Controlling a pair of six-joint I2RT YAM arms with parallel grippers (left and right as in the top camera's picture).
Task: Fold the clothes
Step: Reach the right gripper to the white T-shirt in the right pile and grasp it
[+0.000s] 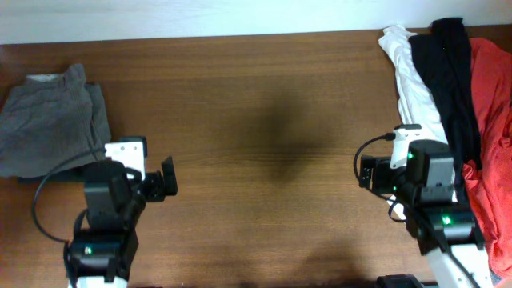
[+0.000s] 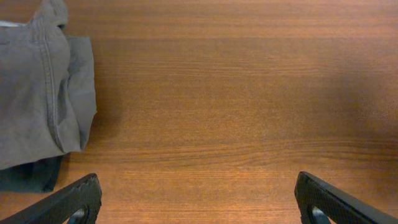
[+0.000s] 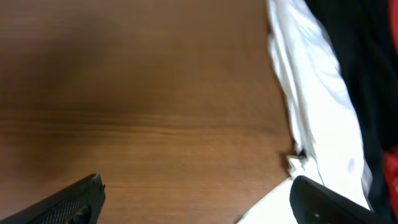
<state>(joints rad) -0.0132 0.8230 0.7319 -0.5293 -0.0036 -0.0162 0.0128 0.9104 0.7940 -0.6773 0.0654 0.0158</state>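
On table (image 1: 264, 96), white T-shirt (image 1: 416, 88) partly under black garment (image 1: 452, 72), orange-red garment (image 1: 492, 88) cropped

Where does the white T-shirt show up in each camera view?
Overhead: white T-shirt at upper right.
Left wrist: not in it.
Right wrist: white T-shirt down the right side.
Shared landmark: black garment lying along its right edge.
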